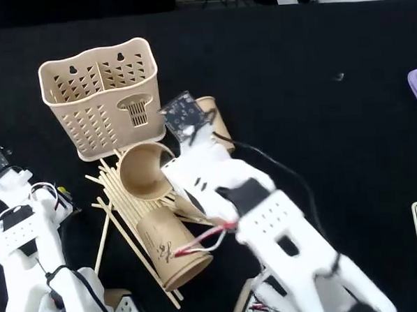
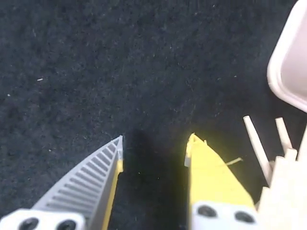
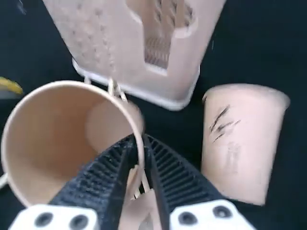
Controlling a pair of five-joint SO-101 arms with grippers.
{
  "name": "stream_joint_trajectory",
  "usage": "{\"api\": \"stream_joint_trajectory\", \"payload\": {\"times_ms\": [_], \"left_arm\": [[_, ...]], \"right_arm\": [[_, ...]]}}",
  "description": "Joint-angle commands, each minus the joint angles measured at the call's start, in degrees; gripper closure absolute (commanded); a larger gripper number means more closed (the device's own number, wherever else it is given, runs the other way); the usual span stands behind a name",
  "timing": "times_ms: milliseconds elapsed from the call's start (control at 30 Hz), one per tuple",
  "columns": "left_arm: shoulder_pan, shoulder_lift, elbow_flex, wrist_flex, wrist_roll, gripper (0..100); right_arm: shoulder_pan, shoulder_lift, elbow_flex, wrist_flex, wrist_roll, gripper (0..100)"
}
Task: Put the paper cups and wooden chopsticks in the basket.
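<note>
Right tool [image 3: 139, 141] clenched on thin rim of centre-frame paper cup [image 1: 143, 172]; risk: wall buckles or slips on lift toward basket [image 1: 97, 99]; left tool [image 2: 154, 140] released.

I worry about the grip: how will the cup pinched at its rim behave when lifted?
The cup looks thin, so its rim may flex where the right gripper pinches it. Empty paper, it is probably light. Held at one side, it may swing or slip.
</note>
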Motion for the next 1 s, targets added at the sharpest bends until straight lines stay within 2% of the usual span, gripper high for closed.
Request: {"api": "stream_joint_trajectory", "payload": {"times_ms": [0, 133, 267, 667, 967], "left_arm": [[0.92, -0.88, -0.66, -0.88, 0.35, 78], [3.38, -0.88, 0.13, -1.32, 0.00, 78], [3.74, -1.14, 1.10, -2.99, 0.00, 78], [3.82, -1.05, 1.19, -2.99, 0.00, 78], [3.74, -1.14, 1.27, -2.64, 0.00, 78]], "right_arm": [[1.67, -13.58, -0.92, 3.60, 5.89, 98.8], [4.13, -20.00, -6.55, 7.56, 4.57, 98.8], [6.24, -19.12, -18.51, 10.20, 4.57, 98.8], [7.82, 13.05, -50.86, 5.54, 4.57, 98.8], [7.82, 31.25, -58.15, 5.54, 4.57, 98.8]]}}
